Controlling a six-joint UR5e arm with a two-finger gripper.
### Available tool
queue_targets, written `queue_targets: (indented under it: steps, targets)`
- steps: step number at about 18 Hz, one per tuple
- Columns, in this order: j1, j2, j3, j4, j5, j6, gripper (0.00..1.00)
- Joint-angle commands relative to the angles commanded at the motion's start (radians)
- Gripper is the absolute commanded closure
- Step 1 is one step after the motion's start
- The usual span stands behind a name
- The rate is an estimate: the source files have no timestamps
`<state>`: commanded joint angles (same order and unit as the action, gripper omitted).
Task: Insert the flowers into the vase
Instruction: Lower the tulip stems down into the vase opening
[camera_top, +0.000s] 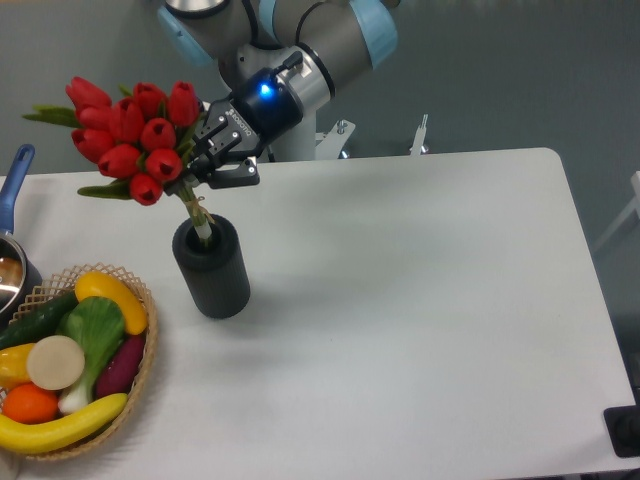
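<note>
Gripping flowers (130, 135), claw (200, 165) closed

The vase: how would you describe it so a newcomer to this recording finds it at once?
Start at the white table and look to its left part, just right of the wicker basket of fake produce. The vase stands there upright, with the stems of the flowers entering its mouth. It is the only matte black cylinder there; the pot at the left edge has a blue handle.

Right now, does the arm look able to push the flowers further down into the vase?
Probably yes. The gripper holds the flowers by the stems just above the vase, and the stem ends are already inside its mouth. Nothing stands between them, though the bunch is tilted.
</note>
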<state>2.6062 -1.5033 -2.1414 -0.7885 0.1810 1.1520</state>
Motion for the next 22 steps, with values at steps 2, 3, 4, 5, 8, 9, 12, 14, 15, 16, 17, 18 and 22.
queue_targets:
  steps: [2,3,4,5,8,9,12,14,15,16,17,18,22]
  targets:
    - [0.0,-0.009,-0.005,0.0,0.0,0.006,0.94]
    - [0.0,-0.017,-0.012,0.0,0.0,0.024,0.94]
    - [0.0,-0.023,-0.02,-0.002,0.0,0.052,0.92]
    - [0.0,-0.031,-0.029,-0.002,0.0,0.075,0.92]
    - [0.0,-0.051,-0.048,0.0,0.0,0.115,0.9]
    - [0.0,-0.054,-0.051,0.0,0.0,0.121,0.88]
    - [0.0,-0.054,-0.061,-0.002,0.0,0.124,0.87]
    - [0.0,-0.058,-0.067,0.0,0.0,0.126,0.85]
    - [0.0,-0.061,-0.067,0.002,0.002,0.126,0.84]
    - [0.0,-0.064,-0.072,0.002,0.006,0.126,0.82]
    - [0.0,-0.066,-0.08,0.002,0.012,0.126,0.81]
    - [0.0,-0.069,-0.086,0.002,0.012,0.13,0.79]
    - [0.0,-0.083,-0.106,0.0,0.014,0.173,0.6]
